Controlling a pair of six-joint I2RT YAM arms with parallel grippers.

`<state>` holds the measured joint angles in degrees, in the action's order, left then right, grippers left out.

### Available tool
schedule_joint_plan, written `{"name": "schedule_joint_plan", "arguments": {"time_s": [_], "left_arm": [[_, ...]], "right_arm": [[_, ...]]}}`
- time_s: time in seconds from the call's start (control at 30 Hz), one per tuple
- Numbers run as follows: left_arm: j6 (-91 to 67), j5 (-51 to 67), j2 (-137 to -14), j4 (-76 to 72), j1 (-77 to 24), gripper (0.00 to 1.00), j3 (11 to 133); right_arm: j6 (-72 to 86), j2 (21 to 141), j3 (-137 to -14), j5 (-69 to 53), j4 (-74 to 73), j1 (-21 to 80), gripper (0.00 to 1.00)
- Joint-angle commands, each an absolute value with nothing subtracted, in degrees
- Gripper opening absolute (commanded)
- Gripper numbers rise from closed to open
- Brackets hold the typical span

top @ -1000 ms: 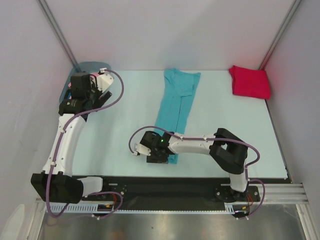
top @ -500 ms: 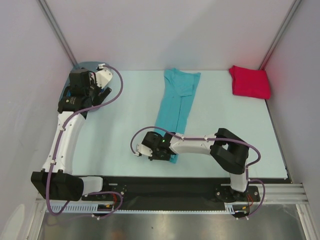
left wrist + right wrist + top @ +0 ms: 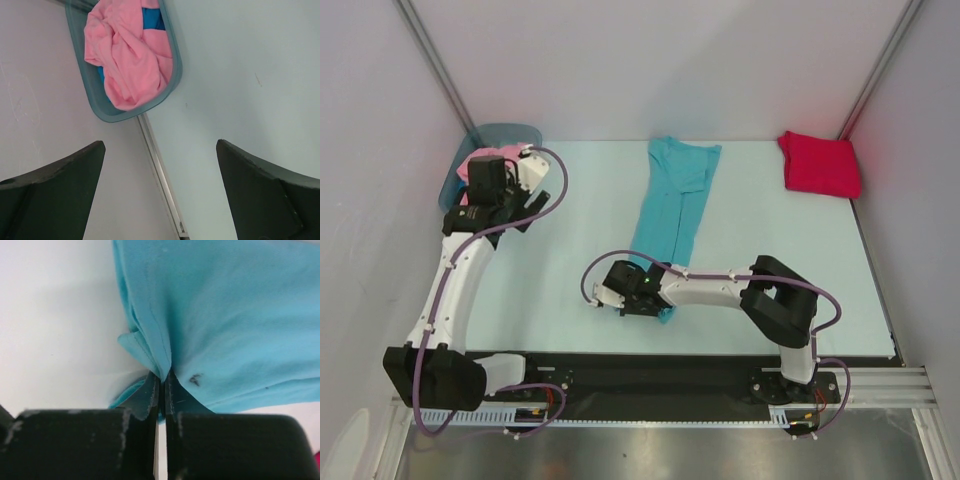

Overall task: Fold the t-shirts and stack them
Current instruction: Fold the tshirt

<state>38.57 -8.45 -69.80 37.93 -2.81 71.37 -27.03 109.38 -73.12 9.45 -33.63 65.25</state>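
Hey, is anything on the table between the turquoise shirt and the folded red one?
Nothing visible: only bare table separates the red shirt from the turquoise shirt, whose near end the right pincer grips.

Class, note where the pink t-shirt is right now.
The pink t-shirt lies crumpled in the grey-blue tub at the table's far left corner in the overhead view, just beyond the open left gripper.

The right gripper [image 3: 162, 382] is closed, pinching a fold of the turquoise shirt [image 3: 225, 315] on the table [image 3: 55, 325].
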Motion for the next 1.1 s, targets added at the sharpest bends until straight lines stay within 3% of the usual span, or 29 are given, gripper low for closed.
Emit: {"name": "schedule_joint_plan", "arguments": {"time_s": [0.0,0.23,0.57,1.07], "left_arm": [[35.34,-3.70,-67.85,38.67,-2.72,1.00,70.32],[35.94,-2.02,-66.71,39.46,-5.27,1.00,64.60],[35.86,-1.58,-70.13,39.64,-5.97,1.00,67.50],[34.81,-1.41,-73.21,39.81,-7.03,1.00,69.61]], "right_arm": [[-29.26,107.41,-76.90,14.04,-34.01,64.86,0.00],[-35.50,105.56,-82.08,19.34,-34.19,62.67,0.00],[-42.80,104.68,-83.50,22.06,-32.44,56.08,0.00],[-51.68,113.28,-89.90,20.66,-23.73,43.77,0.00]]}}
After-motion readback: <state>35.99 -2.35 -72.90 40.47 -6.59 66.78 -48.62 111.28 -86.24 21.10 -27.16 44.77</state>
